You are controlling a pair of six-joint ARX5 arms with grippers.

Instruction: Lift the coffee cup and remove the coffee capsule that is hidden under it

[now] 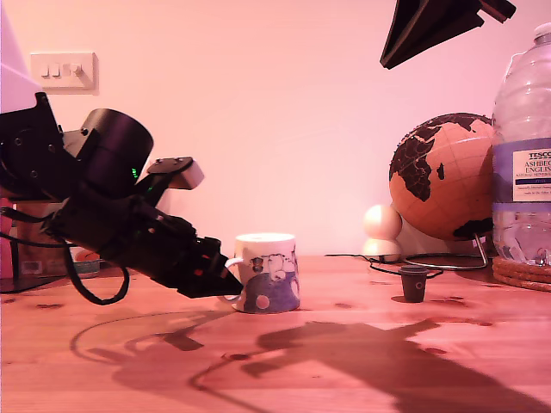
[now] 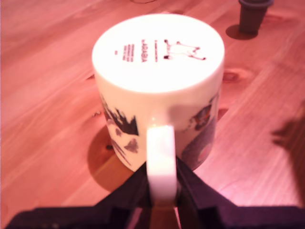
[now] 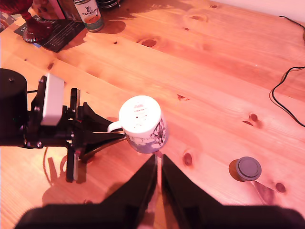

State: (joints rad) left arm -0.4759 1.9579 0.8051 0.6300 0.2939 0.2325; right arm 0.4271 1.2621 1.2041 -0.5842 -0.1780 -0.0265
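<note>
Fingers (image 2: 188,183) of first end effector (image 1: 225,280) clamped on handle (image 2: 161,162) of upside-down coffee cup (image 1: 267,273), resting on wooden surface (image 1: 344,361). Coffee capsule (image 1: 414,283) exposed well beyond cup. Second end effector (image 3: 158,179) overhead, nearly closed, holding nothing.

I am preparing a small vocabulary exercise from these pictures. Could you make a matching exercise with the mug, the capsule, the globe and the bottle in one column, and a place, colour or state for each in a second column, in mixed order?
Things
1. mug
2. capsule
3. globe
4. bottle

Descriptions
A. stands uncovered on the table, apart from the mug
B. at the exterior view's right edge
C. upside down, handle between the fingers of my first claw
D. orange with dark continents

Pairs: 1-C, 2-A, 3-D, 4-B
</note>
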